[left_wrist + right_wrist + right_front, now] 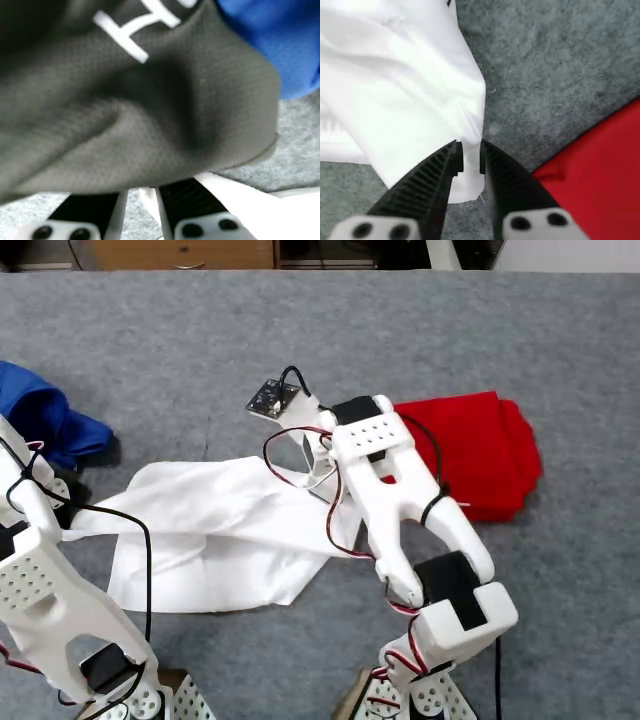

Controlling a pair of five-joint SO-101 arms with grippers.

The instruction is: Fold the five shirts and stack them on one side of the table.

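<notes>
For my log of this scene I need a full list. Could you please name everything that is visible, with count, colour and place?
white cloth shirt: 1, white, spread mid-table between the arms
red cloth shirt: 1, red, folded, beside the right arm
blue cloth shirt: 1, blue, crumpled, near the left arm
black cloth shirt with white print: 1, black, beside the blue one
grey fabric-covered table: 1, grey, under everything
left tool: 1, black pads, shut on white cloth
right tool: 1, black pads, part open around the white shirt's edge

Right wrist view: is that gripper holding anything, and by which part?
Nothing; the fingers of the right gripper are part open around the white shirt's edge.
</notes>
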